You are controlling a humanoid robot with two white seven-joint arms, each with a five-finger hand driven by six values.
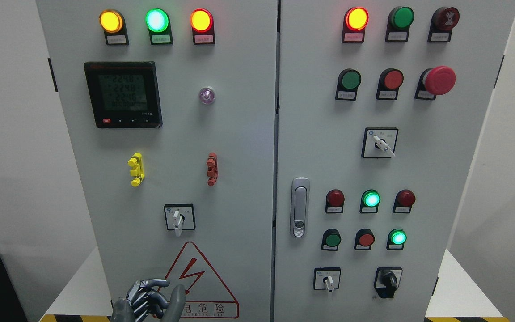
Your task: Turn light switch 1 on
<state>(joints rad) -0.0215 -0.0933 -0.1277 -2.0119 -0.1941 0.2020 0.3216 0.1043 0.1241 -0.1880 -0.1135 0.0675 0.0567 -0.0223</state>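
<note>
Only the head view to go on, so here's what it shows. The left hand (150,299) sits at the bottom edge, low in front of the left cabinet door (159,179), its fingers (154,282) loosely curled with the thumb sticking up, holding nothing. It overlaps the lower left corner of the red warning triangle (199,279). The right hand isn't in shot at all.

Progress-wise, I'd say this is barely started: the hand touches no control. The nearest rotary selector (178,218) sits above the triangle, well above the hand, its white lever pointing down. More selectors are on the right door (396,179): one (379,143) mid-height and two near the bottom, (327,279) and (388,279).

The catch is that nothing tells me which one is "light switch 1". The small labels under the buttons and lamps are too tiny to read. The hand's wrist and arm are cut off by the bottom edge.
</note>
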